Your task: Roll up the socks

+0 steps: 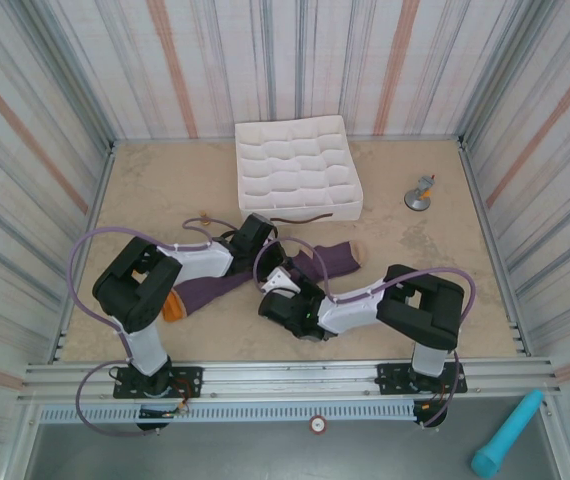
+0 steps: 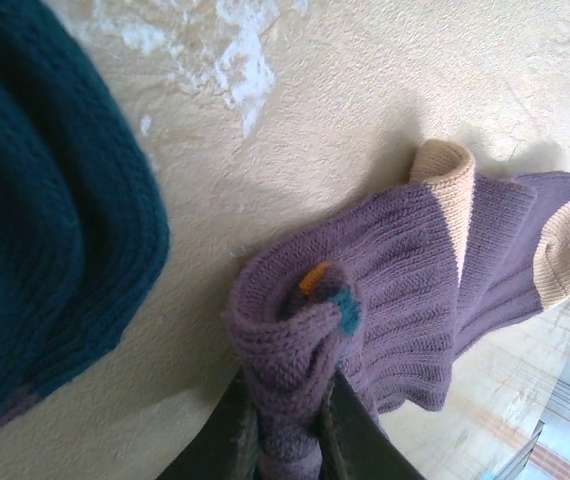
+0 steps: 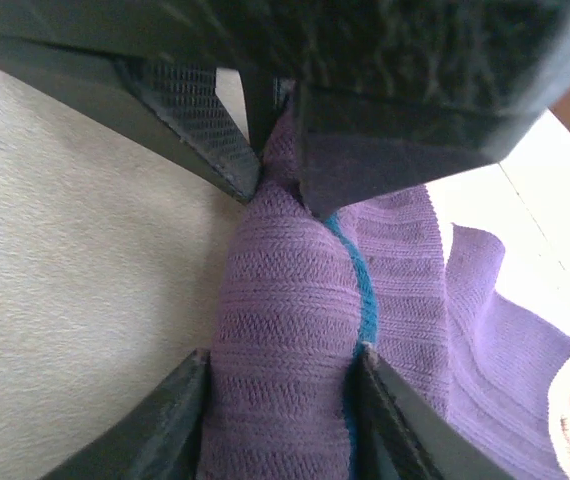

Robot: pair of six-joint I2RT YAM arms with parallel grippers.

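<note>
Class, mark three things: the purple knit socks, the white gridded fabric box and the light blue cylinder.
purple knit socks (image 1: 336, 260): top external view, purple stretch beside the tan toe.
white gridded fabric box (image 1: 295, 165): top external view, middle of its grid.
light blue cylinder (image 1: 507, 432): top external view, middle of its length.

Purple ribbed socks (image 2: 405, 270) — tan toes, teal stripe, orange fleck — mottled beige table (image 1: 445, 250).

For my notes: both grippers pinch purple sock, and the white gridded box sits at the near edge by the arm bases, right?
No: the top external view shows the white gridded box at the far edge, not the near one. The left gripper and right gripper do pinch purple sock.
</note>
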